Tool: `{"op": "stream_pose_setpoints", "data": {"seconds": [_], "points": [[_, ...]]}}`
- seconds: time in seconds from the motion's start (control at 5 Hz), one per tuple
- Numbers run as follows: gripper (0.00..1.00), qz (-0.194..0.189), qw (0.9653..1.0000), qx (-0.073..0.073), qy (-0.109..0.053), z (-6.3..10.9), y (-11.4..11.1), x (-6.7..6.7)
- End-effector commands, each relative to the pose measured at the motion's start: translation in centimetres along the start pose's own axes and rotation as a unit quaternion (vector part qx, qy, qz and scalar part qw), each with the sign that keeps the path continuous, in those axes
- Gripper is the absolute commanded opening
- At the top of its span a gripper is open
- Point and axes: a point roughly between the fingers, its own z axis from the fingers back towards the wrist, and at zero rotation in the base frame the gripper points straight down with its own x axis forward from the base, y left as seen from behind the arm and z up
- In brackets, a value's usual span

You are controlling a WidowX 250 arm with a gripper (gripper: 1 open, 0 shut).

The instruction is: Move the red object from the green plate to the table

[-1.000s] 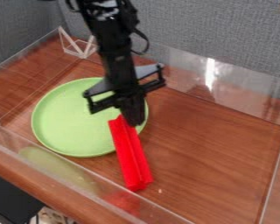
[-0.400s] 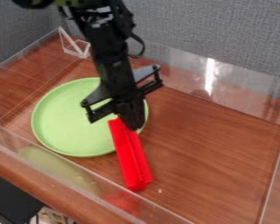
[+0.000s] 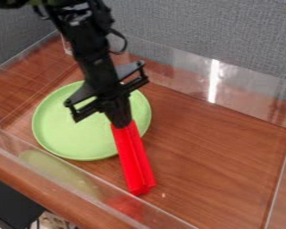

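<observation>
The red object [image 3: 131, 159] is a long glossy block lying at a slant. Its far end rests over the near-right rim of the green plate [image 3: 60, 123] and its near end lies on the table [image 3: 217, 152]. My gripper [image 3: 117, 119] points steeply down over the block's far end, at the plate's right rim. Its fingers are together. The black hand hides the contact, so I cannot tell whether the fingers pinch the block or only touch it.
Clear acrylic walls [image 3: 217, 76] ring the wooden tabletop, with the front wall close below the block's near end. A small white wire stand [image 3: 74, 42] sits in the back left corner. Bare wood lies to the right of the block.
The arm and gripper have shifted left, from beside the block's far end to over it, and the wrist has rolled a little. The red block lies where it did.
</observation>
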Motion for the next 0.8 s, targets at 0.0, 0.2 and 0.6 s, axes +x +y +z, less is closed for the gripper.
{"op": "stream_pose_setpoints", "data": {"seconds": [0.0,0.2,0.6], "points": [[0.0,-0.033,0.9992,-0.02,-0.01,1.6,-1.1,0.0],[0.0,-0.064,0.9977,-0.024,-0.003,2.3,-1.8,-0.5],[0.0,-0.096,0.9951,-0.023,-0.008,3.4,-2.5,-1.4]]}}
